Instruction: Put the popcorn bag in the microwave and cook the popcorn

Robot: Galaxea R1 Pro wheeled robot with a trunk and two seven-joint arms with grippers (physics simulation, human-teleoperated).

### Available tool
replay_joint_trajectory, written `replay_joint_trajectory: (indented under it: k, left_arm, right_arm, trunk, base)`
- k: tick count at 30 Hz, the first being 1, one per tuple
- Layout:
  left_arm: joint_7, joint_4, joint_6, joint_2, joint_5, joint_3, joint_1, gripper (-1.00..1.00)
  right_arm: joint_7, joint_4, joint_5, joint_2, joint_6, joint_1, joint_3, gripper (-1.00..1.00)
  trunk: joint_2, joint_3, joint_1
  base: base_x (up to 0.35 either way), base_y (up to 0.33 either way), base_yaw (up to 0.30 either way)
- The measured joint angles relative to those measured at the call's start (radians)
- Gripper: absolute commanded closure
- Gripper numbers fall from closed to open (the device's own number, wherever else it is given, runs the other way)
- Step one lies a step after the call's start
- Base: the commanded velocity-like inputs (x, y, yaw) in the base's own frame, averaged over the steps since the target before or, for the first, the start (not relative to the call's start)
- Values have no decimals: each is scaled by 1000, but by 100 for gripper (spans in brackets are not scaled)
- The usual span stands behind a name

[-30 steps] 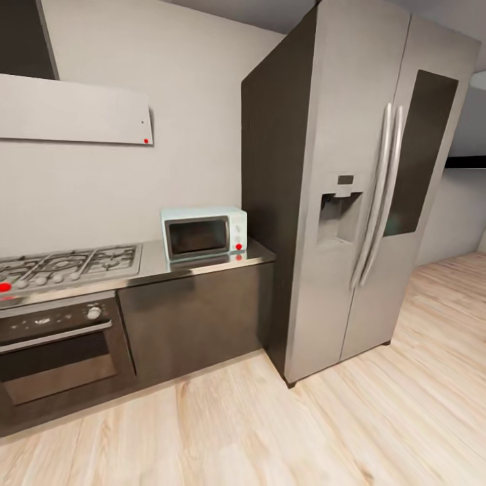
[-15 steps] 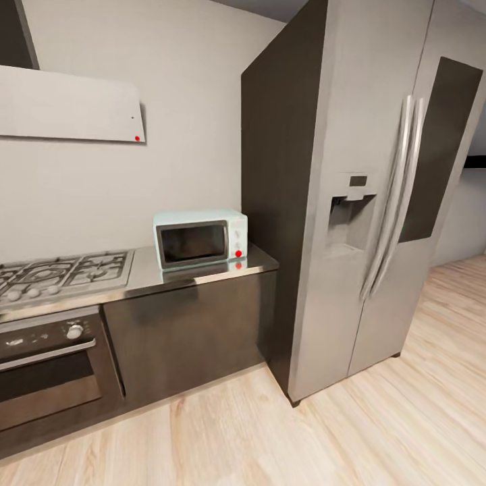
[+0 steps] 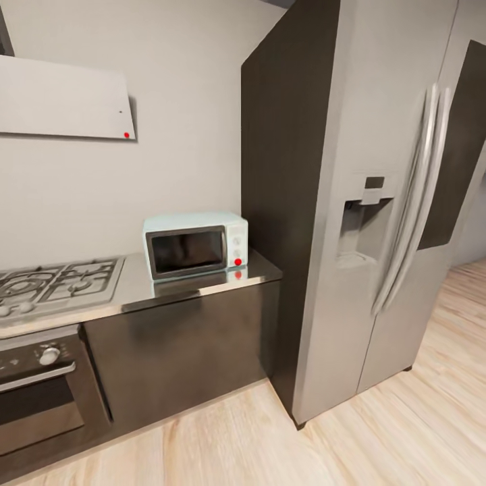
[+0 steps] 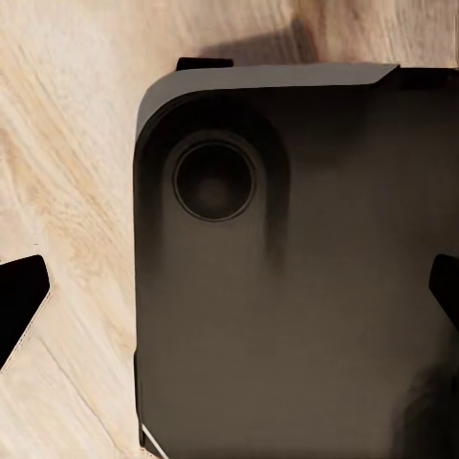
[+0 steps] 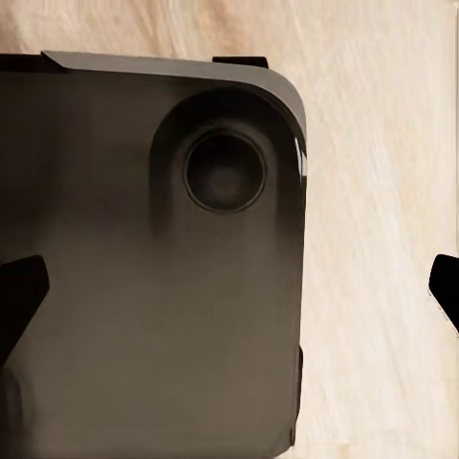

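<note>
Meanwhile, the microwave (image 3: 196, 244) sits door-closed on the countertop (image 3: 135, 287) beside the fridge (image 3: 364, 202), far beyond both grippers, left (image 4: 229, 296) and right (image 5: 229, 296), fingertips spread wide above the robot's dark base (image 4: 306, 287).

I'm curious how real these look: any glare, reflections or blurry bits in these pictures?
Head view: the countertop mirrors the microwave, and the fridge handles shine softly. Both wrist views: the dark robot base looks smooth and hazy over wood floor; fingertips at the picture edges are black shapes.
</note>
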Motion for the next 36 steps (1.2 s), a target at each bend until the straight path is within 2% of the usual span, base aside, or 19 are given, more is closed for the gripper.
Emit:
replay_joint_trajectory:
  k: [25,29,36]
  left_arm:
    - [-1,0,-3,1,-1,0,0,-100]
    - [0,0,-3,1,-1,0,0,-100]
    - [0,0,-12,1,-1,1,0,-100]
  right_arm:
    - [0,0,6,-3,-2,0,0,-100]
    - [0,0,6,-2,-1,0,1,-100]
    - [0,0,7,-3,-1,0,1,-100]
  trunk:
    - [0,0,0]
    - [0,0,0]
    - [0,0,1]
  base:
    - [320,-68,2]
    - [218,-73,203]
    - [22,-7,268]
